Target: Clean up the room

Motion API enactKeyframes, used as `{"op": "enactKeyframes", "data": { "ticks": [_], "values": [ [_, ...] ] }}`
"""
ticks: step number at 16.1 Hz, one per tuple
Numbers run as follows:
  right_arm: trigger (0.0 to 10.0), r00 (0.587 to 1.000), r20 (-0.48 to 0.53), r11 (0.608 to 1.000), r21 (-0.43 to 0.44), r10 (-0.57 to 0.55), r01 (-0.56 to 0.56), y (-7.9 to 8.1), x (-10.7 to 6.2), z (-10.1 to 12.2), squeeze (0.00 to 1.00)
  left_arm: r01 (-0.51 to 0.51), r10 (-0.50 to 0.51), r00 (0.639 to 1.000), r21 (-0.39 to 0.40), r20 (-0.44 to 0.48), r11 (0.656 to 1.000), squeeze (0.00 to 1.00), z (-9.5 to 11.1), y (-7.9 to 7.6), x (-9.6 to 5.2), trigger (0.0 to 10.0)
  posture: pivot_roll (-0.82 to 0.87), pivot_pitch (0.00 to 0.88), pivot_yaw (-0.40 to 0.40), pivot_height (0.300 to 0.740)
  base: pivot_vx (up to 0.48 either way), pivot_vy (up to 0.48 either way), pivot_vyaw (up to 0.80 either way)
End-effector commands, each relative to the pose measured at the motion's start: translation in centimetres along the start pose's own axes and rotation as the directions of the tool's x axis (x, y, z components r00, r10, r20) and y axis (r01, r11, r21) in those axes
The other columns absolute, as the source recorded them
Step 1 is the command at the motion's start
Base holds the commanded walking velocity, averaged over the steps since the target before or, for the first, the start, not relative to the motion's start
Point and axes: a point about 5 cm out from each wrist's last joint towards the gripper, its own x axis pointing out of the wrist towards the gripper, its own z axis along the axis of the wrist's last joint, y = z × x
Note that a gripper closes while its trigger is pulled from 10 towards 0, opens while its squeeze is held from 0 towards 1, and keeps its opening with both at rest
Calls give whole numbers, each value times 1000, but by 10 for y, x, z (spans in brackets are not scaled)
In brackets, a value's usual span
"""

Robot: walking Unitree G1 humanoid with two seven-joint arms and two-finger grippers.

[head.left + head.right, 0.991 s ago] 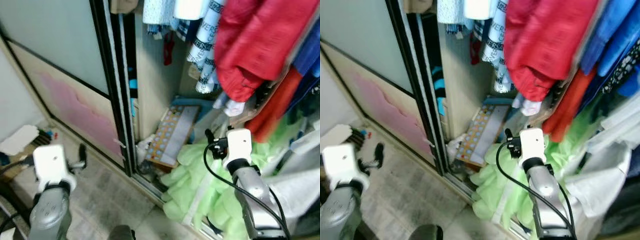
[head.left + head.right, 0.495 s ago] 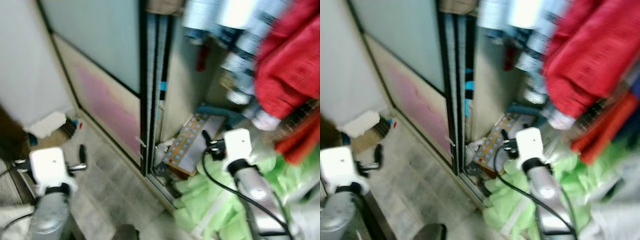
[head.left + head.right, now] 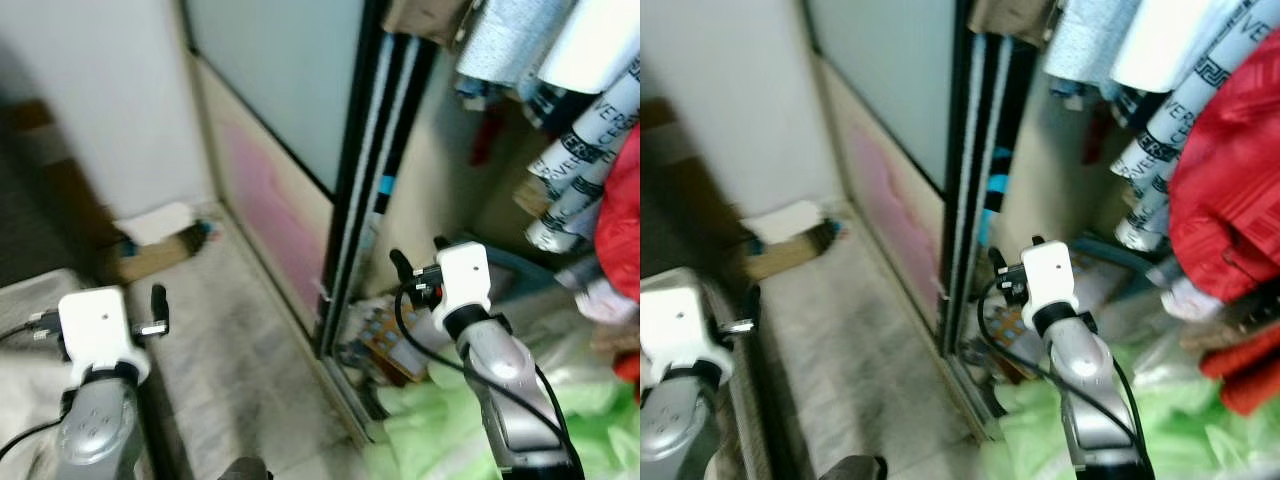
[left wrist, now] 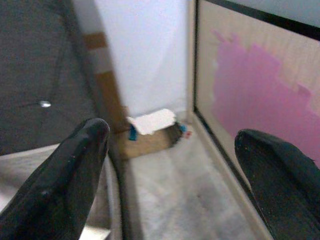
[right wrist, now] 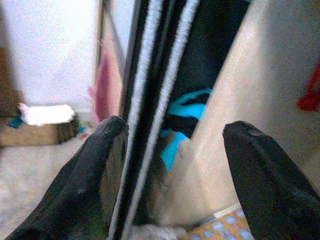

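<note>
Green fabric (image 3: 470,440) is lying heaped at the lower right of the frame, spilling past the wardrobe's black sliding-door track (image 3: 352,210) — likely part of what needs tidying. Right gripper (image 5: 172,180) is hovering with fingers spread and empty, facing that door edge; left gripper (image 4: 170,180) is likewise gaping over grey floor (image 3: 250,340). Risk, as I judge it: fingers catching the track or snagging hanging red garment (image 3: 1230,190) — blur is suggesting the robot is moving. A cardboard box (image 3: 150,250) is sitting by the white wall, mid-left.
</note>
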Motion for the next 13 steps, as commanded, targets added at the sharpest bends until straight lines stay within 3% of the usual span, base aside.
{"op": "enactKeyframes", "data": {
  "ticks": [1, 5, 7, 11, 13],
  "values": [
    [10000, 1000, 1, 1000, 5, -17, 17, -1, 4, -2, 0, -4, 4, 1000, 4, -1, 1000, 0, -1, -3, 5, 10000, 115, 0, -34, 740, 0, 0, 800],
    [10000, 997, 42, 998, 11, -60, 60, -3, 22, 2, 0, -4, 5, 998, -25, 63, 1000, 0, 20, -10, 28, 10000, 108, 0, 50, 740, 0, 0, 0],
    [10000, 996, 32, 996, 11, -88, 88, -5, 27, 2, 0, -10, 12, 996, -22, 90, 1000, 0, 27, -9, 35, 10000, 84, 0, 40, 740, 0, 0, 0],
    [10000, 998, 32, 998, -14, -56, 56, -6, 25, 4, 0, 16, -16, 999, -12, 43, 1000, 0, 10, -15, 25, 10000, 69, 0, 7, 740, 0, 0, 0],
    [10000, 999, 23, 999, -15, -35, 36, 0, 28, 4, 0, 10, -11, 1000, -63, -13, 998, 0, 0, -16, 15, 10000, 98, 0, -29, 740, 0, 0, 200]
  ]
}}
